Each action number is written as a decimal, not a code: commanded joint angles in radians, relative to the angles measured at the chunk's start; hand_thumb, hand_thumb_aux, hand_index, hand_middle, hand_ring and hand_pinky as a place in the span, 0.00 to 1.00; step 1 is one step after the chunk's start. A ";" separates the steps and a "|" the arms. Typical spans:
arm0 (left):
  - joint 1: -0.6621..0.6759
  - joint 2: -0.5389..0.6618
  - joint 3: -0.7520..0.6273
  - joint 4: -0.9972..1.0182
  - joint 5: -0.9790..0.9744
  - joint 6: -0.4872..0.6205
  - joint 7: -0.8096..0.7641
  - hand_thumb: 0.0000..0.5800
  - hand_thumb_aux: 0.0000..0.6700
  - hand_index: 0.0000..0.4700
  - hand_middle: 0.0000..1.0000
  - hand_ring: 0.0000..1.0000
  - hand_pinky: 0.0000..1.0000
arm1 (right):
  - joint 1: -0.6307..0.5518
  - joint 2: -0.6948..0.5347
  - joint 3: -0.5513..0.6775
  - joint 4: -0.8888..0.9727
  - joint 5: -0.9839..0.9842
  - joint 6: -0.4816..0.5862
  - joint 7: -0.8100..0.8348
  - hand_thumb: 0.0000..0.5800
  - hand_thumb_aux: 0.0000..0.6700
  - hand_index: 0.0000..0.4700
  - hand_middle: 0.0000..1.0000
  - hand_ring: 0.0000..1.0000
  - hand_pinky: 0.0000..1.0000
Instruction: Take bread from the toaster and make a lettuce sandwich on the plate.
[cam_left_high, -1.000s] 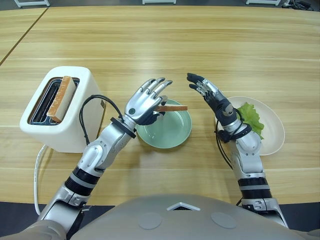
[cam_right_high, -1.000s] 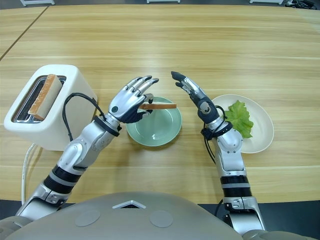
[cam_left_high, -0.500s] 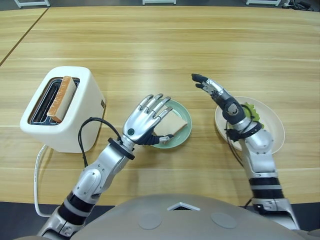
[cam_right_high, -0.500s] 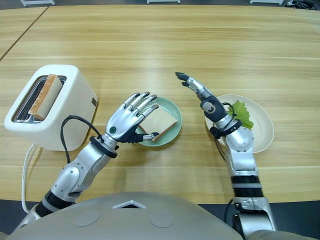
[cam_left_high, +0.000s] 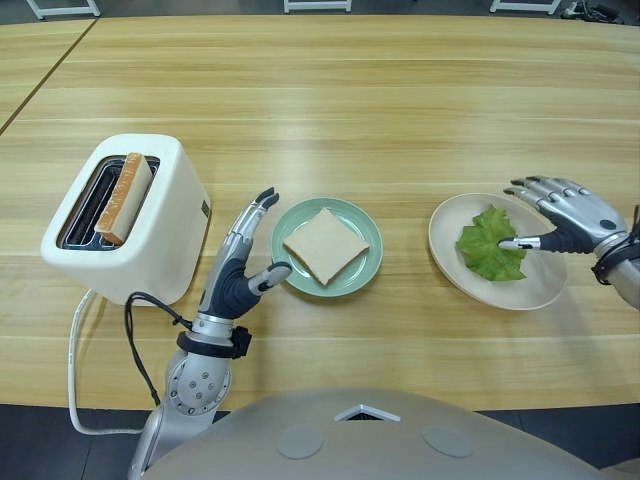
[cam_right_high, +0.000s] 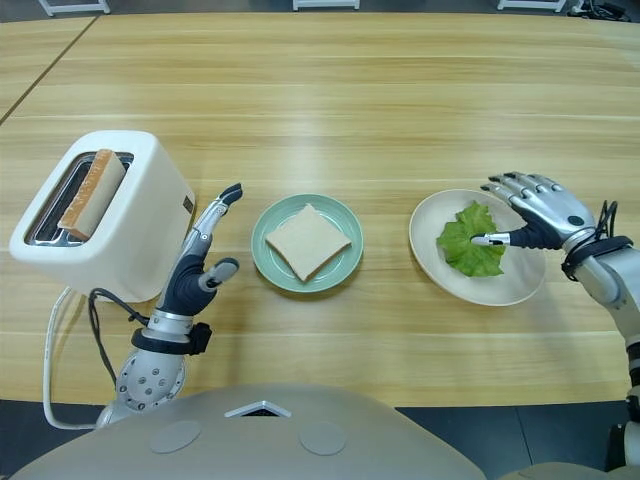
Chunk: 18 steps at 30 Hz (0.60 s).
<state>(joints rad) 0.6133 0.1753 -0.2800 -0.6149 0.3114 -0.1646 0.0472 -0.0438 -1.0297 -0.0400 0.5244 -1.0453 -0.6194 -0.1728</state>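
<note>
So, bread slice (cam_left_high: 326, 246) flat on green plate (cam_left_high: 365, 281) (2nd slice (cam_left_high: 124, 195) in toaster (cam_left_high: 170, 235)). L hand (cam_left_high: 240, 272) splayed, empty, beside that plate. R hand (cam_left_high: 570, 212) spread over lettuce (cam_left_high: 487, 246), holding nothing.

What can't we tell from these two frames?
- Slice in the toaster: lower part hidden inside the slot, both views.
- Right hand over the lettuce: whether its fingertip touches the leaf; the overhead angle hides any gap.
- Cream plate: surface under the lettuce, covered by it.
</note>
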 joint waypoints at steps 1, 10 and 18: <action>-0.010 -0.002 -0.003 0.027 -0.051 -0.024 -0.028 0.00 0.00 0.00 0.00 0.00 0.00 | -0.061 -0.039 0.138 0.111 -0.085 0.009 -0.105 0.00 0.00 0.00 0.00 0.00 0.00; 0.001 -0.013 0.015 0.030 -0.070 -0.029 -0.037 0.00 0.00 0.00 0.00 0.00 0.00 | -0.153 -0.046 0.306 0.208 -0.087 -0.008 -0.191 0.80 0.55 0.55 0.00 0.00 0.00; 0.003 -0.013 0.031 0.030 -0.076 -0.031 -0.053 0.00 0.00 0.00 0.00 0.00 0.00 | -0.160 -0.041 0.341 0.154 -0.007 -0.040 -0.211 1.00 0.96 0.96 0.00 0.00 0.00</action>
<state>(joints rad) 0.6104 0.1630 -0.2567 -0.5924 0.2425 -0.2009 0.0007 -0.2010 -1.0670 0.2908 0.7028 -1.0847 -0.6413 -0.3821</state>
